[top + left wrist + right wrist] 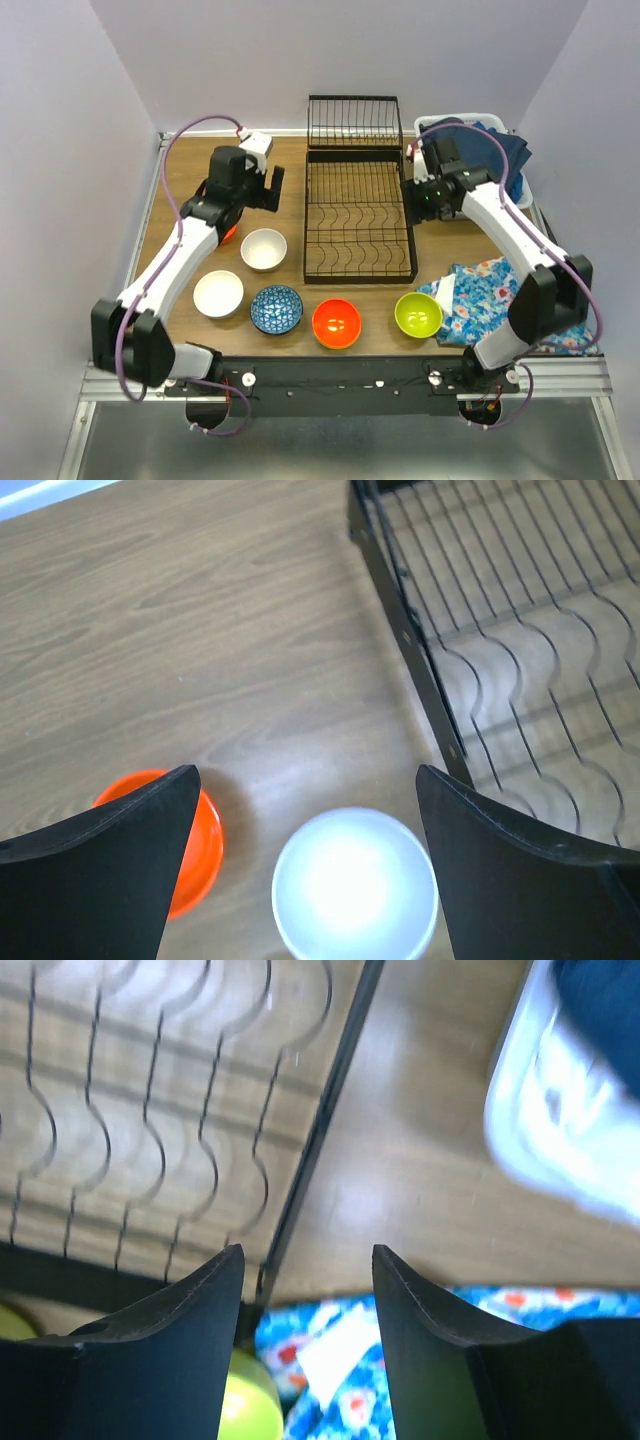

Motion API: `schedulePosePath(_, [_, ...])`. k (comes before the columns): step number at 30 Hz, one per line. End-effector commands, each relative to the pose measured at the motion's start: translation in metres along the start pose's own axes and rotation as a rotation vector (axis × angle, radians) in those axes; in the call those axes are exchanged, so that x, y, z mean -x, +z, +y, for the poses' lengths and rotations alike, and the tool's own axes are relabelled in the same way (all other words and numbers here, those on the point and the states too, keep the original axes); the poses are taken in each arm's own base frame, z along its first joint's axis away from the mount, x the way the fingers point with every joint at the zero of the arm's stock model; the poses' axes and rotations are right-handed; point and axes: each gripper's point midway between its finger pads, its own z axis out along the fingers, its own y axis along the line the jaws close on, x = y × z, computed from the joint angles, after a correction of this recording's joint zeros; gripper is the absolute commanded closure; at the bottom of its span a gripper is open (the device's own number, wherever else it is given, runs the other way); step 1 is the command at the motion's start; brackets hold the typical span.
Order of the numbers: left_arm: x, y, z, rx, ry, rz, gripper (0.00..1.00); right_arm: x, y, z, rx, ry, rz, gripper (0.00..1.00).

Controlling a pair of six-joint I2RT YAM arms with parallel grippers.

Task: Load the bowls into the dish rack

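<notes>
- Hovering, left pincer (307, 780) spread wide and empty, white bowl (355, 885) just below its gap: likely lining up a grasp.
- Right pincer (307, 1255) parted, empty, dish rack (320, 1140) edge just ahead.

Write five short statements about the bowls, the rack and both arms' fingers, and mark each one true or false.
1. The dish rack holds no bowls. True.
2. The lime green bowl is at the left end of the near row. False: it is at the right end, beside the floral cloth.
3. The left arm's fingers stand wide apart with nothing between them. True.
4. The right arm's fingers grip a bowl. False: they are apart and empty, over the rack's right edge.
5. The blue patterned bowl sits between a white bowl and an orange bowl. True.
</notes>
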Motion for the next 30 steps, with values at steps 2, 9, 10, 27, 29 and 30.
schedulePosePath(2, [-0.036, -0.071, -0.057, -0.355, 0.182, -0.013, 0.01, -0.048, -0.030, 0.005, 0.032, -0.034, -0.001, 0.37])
schedulePosePath(9, [-0.098, -0.149, -0.103, -0.639, 0.424, 0.206, 0.08, -0.072, -0.067, 0.002, 0.100, 0.063, -0.084, 0.35])
schedulePosePath(10, [-0.096, -0.155, -0.105, -0.651, 0.480, 0.201, 0.09, -0.071, -0.076, 0.001, 0.111, 0.009, -0.104, 0.35])
schedulePosePath(27, [-0.084, -0.144, -0.247, -0.837, 0.941, 0.247, 0.11, -0.005, -0.192, -0.092, 0.013, 0.475, -0.433, 0.21])
schedulePosePath(29, [-0.089, -0.144, -0.257, -0.826, 0.956, 0.246, 0.10, 0.006, -0.199, -0.110, 0.020, 0.568, -0.459, 0.17])
schedulePosePath(30, [-0.090, -0.140, -0.257, -0.782, 0.976, 0.248, 0.08, 0.009, -0.199, -0.109, 0.065, 0.599, -0.461, 0.17])
